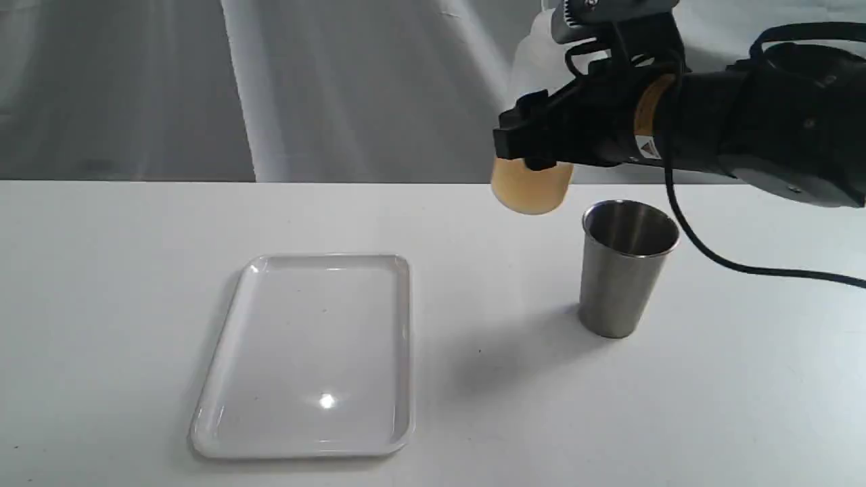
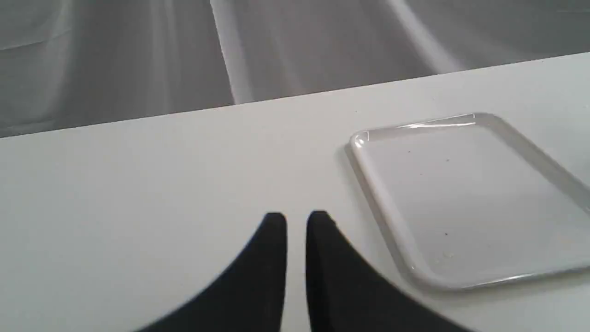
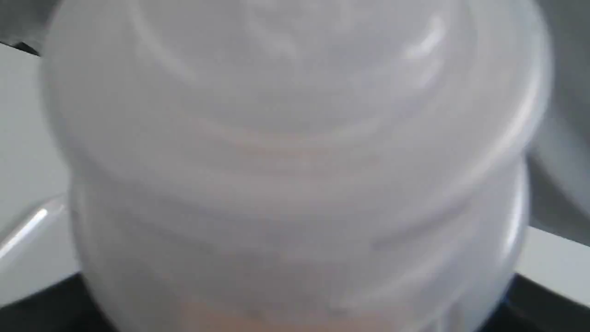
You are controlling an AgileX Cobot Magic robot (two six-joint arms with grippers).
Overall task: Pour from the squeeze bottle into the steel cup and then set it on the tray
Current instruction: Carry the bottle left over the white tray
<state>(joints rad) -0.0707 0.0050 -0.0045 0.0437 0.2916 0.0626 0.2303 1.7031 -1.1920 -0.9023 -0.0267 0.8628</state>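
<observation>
Two arms are on hand, but only one is loaded. Farthest left, the left jaws hover low over the surface [image 2: 138, 184], their black fingers [image 2: 276, 258] nearly together with nothing between them. The tray [image 2: 382, 207] lies flat just beside them, bare.

Next comes the squeeze bottle [image 1: 531, 193], clear of the surface and clamped around its middle by the right jaws. Its long axis stands close to upright, with amber liquid pooled in the base below the jaws and the pale body rising above them. The nozzle is out of sight. Close up, the bottle fills the right wrist view as a blur.

The steel cup [image 1: 626, 270] stands upright below the jaws and off toward that arm's wrist side, apart from the bottle. By my reading, pouring is already done. The coming move turns on carrying the bottle to the tray and setting it down upright there. The right arm already holds it.

A black cable [image 1: 744, 269] trails from that arm past the cup. The surface is plain white, and grey draped cloth [image 1: 135, 88] closes the room behind.
</observation>
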